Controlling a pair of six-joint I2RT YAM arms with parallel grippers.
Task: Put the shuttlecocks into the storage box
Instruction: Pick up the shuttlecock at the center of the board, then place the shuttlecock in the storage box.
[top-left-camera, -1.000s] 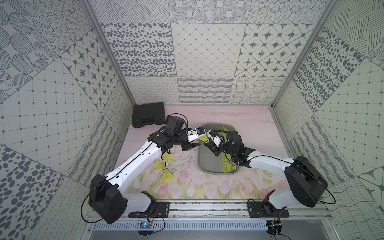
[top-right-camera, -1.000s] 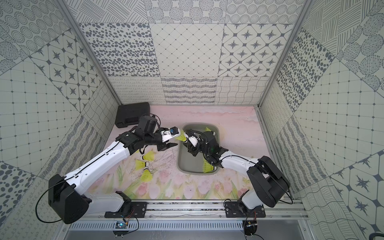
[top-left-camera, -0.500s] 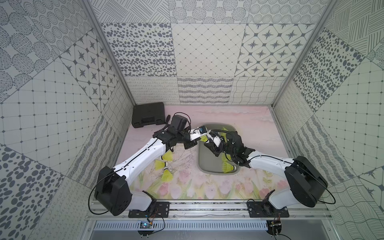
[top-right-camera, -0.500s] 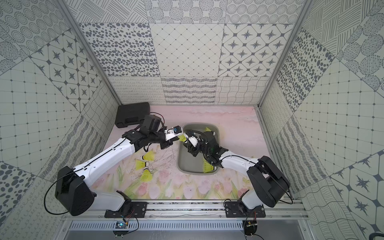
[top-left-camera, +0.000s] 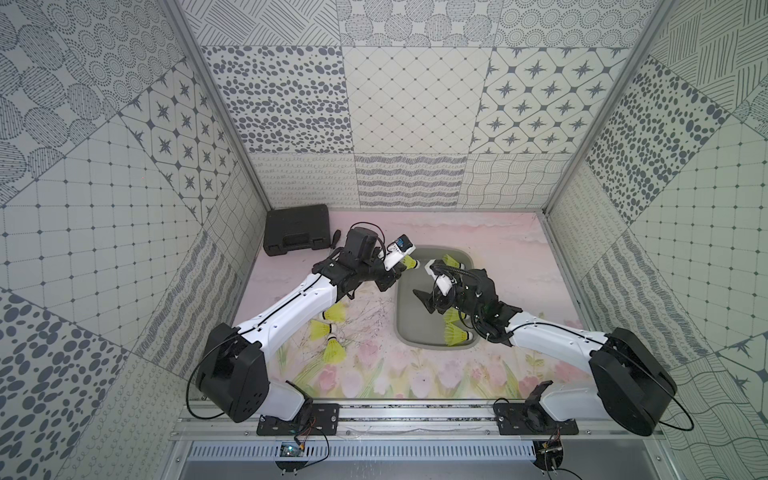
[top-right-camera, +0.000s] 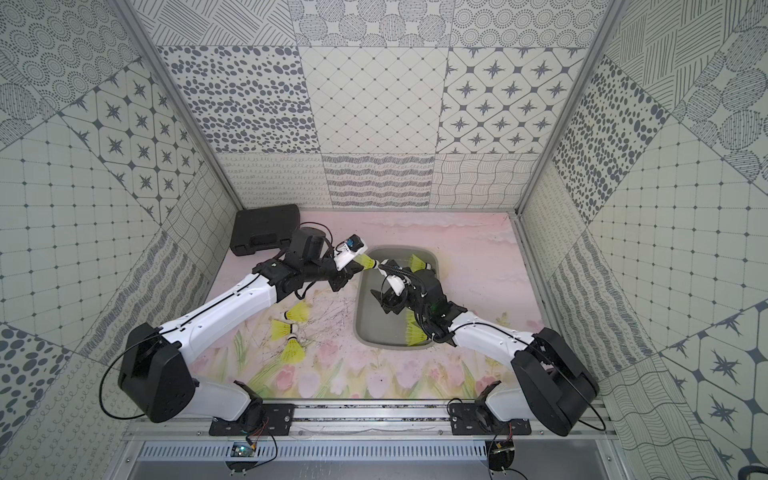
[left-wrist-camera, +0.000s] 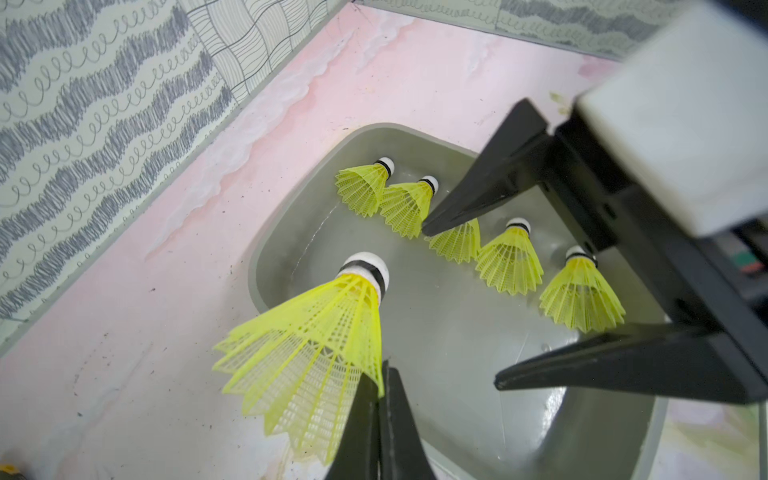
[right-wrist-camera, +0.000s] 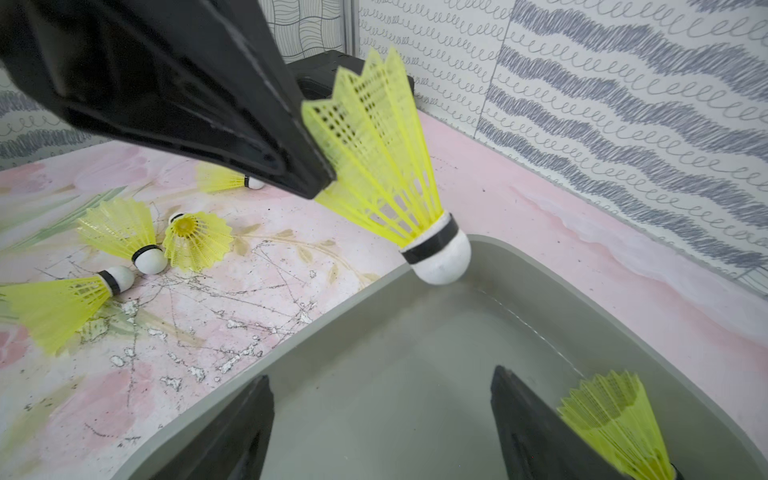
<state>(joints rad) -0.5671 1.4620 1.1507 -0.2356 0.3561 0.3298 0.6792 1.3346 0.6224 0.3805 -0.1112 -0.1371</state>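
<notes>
Where the grippers meet: over the storage box, at its corner nearest the left arm, tips facing and apart.
Left gripper: jaws pressed together on the skirt edge of one shuttlecock, seen also in a top view.
Held shuttlecock: juts out past the left fingertips with its white tip leading, at the box's rim; whether the tip touches the rim I cannot tell.
Right gripper: jaws spread wide with only bare grey box floor between them; nothing gripped.
Inside the box: five shuttlecocks lie in a loose row beyond and beneath the right gripper's fingers, one partly hidden behind a finger.
Outside the box: four shuttlecocks lie on the mat behind the left gripper, beside its forearm, well apart from the box; three show in both top views.
Surface: a pink mat printed with tulips and leaves, its print cracked and flaked beneath the left gripper and speckled with dark grit.
Black hard case: closed and flat in the corner behind the left gripper, against the walls.
Room: a booth of three walls papered in grey-on-cream patches of dots, stars, grids, waves and scribbles, with pale metal strips in the corners.
Front edge: a metal rail carries both arm bases, far back from either gripper.
</notes>
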